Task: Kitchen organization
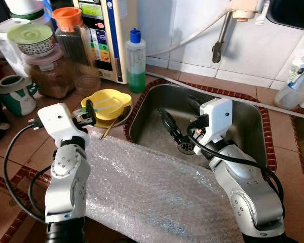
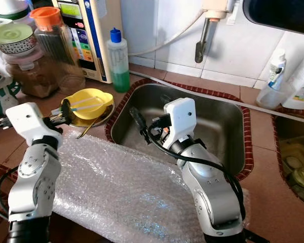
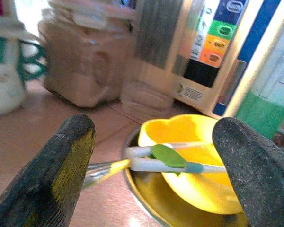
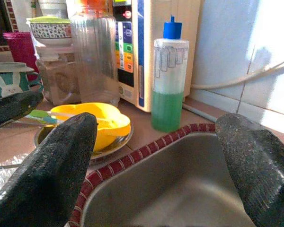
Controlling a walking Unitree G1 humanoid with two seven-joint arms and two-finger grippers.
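The desk (image 1: 20, 147) holds a steel sink (image 1: 243, 119) with bubble wrap (image 1: 152, 187) along its front edge. Inside the sink hangs the right pincer (image 1: 175, 124), fingers spread wide. The left pincer (image 1: 88, 112), also wide, is just short of the yellow bowl (image 1: 109, 103) (on a metal plate, white tongs (image 3: 175, 161) across it).
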